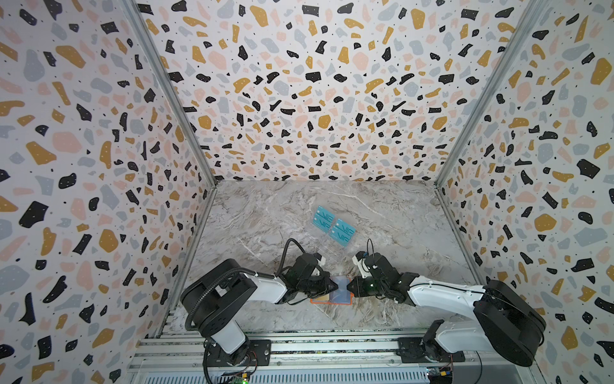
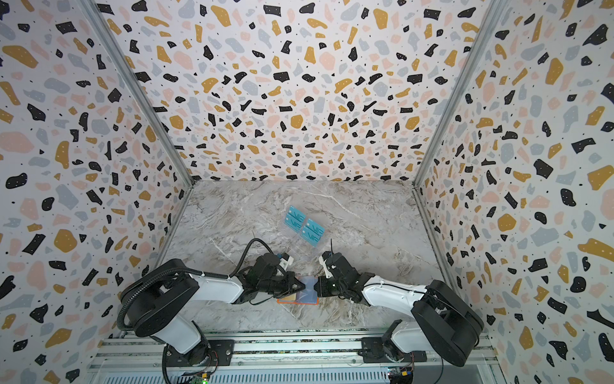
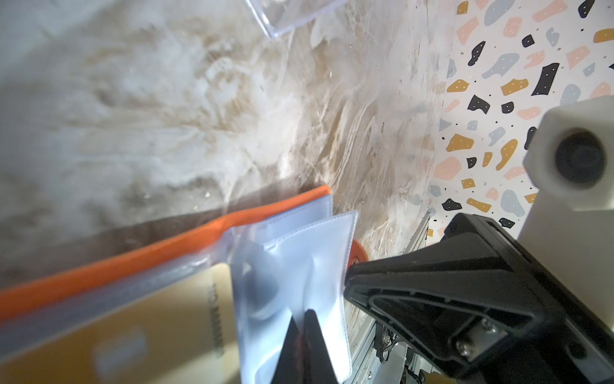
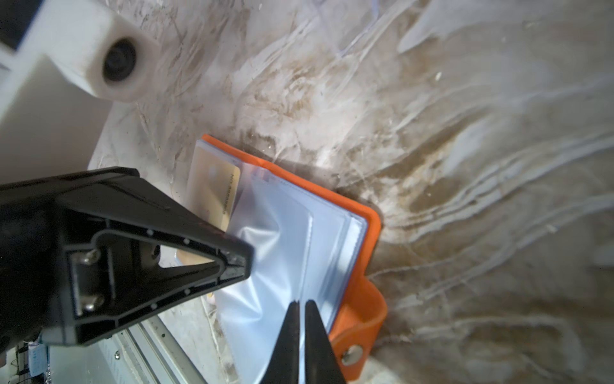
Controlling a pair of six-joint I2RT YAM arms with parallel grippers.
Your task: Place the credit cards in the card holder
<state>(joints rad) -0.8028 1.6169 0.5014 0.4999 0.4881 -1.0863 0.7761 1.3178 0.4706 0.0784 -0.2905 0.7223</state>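
1. Nearest the lens, at the lower edge of the left wrist view, the left fingers [image 3: 317, 345] are pressed together. A clear sleeve [image 3: 299, 266] of the card holder [image 3: 133, 262] is pinched between their tips.
2. At the lower edge of the right wrist view, the right fingers [image 4: 317, 342] are likewise closed, nipping the edge of a sleeve that bulges upward. I cannot tell whether it is the same leaf the left fingers hold.
3. The card holder lies open on the marble tabletop [image 1: 265, 216], low in the centre of both top views [image 1: 330, 302] [image 2: 297, 302]. It sits between the two arms with its orange cover down and its sleeves facing up.
4. A gold card [image 4: 216, 189] sits inside a sleeve on the holder's left half as the top views show it [image 1: 324, 297]. It has small dark print along one long edge.
5. A round snap button [image 4: 352, 354] sits on the holder's orange tab, at the lower right of the right wrist view.
6. Four teal cards [image 1: 334, 226] [image 2: 304, 226] with "VIP" lettering stand in two pairs side by side on a clear stand [image 1: 324, 249]. They are above the holder in both top views, near the middle of the tabletop and apart from the holder. One corner of the stand shows at the upper edge of the left wrist view [image 3: 285, 20].
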